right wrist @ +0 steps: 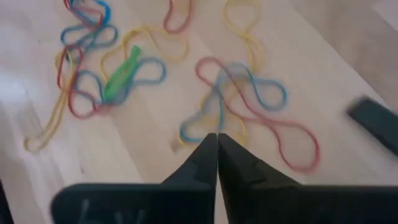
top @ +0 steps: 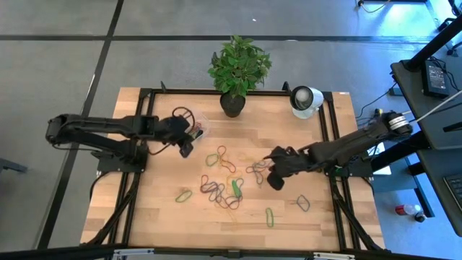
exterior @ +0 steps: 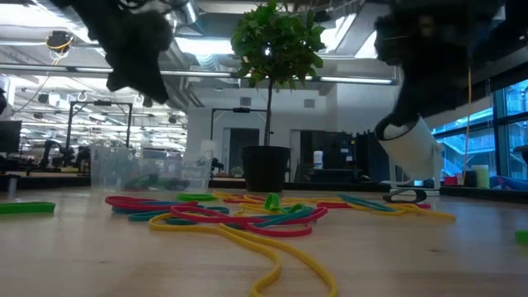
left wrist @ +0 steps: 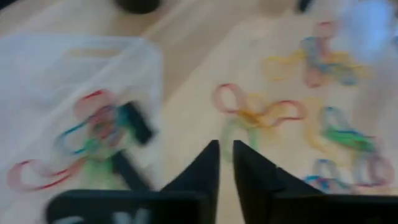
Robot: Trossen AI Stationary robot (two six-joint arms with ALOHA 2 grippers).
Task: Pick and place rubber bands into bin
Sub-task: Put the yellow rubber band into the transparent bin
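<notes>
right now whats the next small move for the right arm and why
Probably open the right gripper and lower it to pick a band: its fingers are shut in the air above a tangle of rubber bands on the table.

A robotics lab: other robot arms (exterior: 58, 153) on benches, exposed ceiling ducts (exterior: 91, 58).
</notes>
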